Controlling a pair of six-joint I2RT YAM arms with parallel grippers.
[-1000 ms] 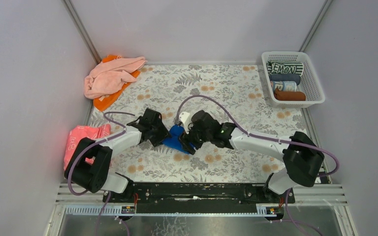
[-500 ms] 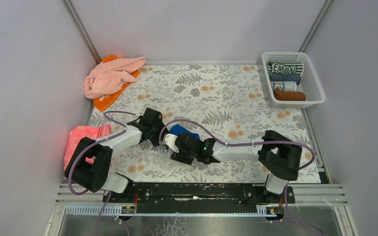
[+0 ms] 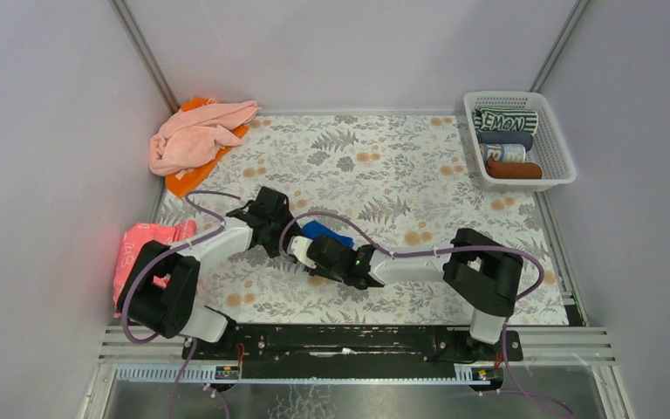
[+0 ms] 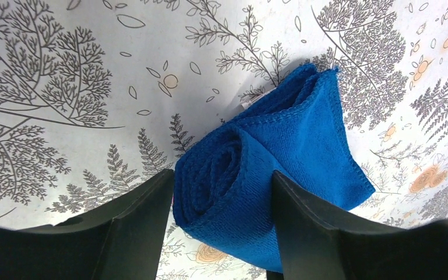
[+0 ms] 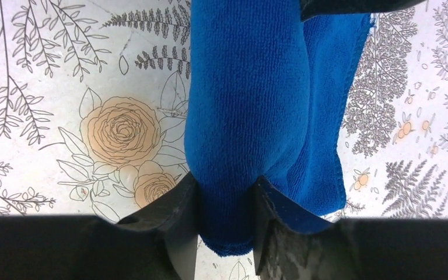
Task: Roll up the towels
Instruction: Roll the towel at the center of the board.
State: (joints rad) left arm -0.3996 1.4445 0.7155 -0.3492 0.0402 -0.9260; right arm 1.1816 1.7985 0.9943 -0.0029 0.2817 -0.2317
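Towel: royal blue towel [image 4: 303, 140], part-rolled at the centre of the floral table [image 3: 419, 175], loose tail flat beside the roll.
Right gripper [image 5: 226, 184]: pinched onto one roll end, denting the cloth.
Left gripper [image 4: 221, 178]: jaws flank the other end; whether they clamp it cannot be told.
Technique: hold both ends level and roll tightly over the tail.

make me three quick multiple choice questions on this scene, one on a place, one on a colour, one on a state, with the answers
1. Where on the table does the white basket stand?
A. near left corner
B. far right corner
C. mid-table

2. What colour is the towel being handled?
A. brown
B. royal blue
C. green striped

3. What is the right end effector doing?
A. hanging open in the air
B. gripping the basket
C. pinching the towel's rolled end

Answers:
1 B, the top view shows it at the far right.
2 B, both wrist views show deep blue terry.
3 C, in the right wrist view the roll narrows where it is squeezed.
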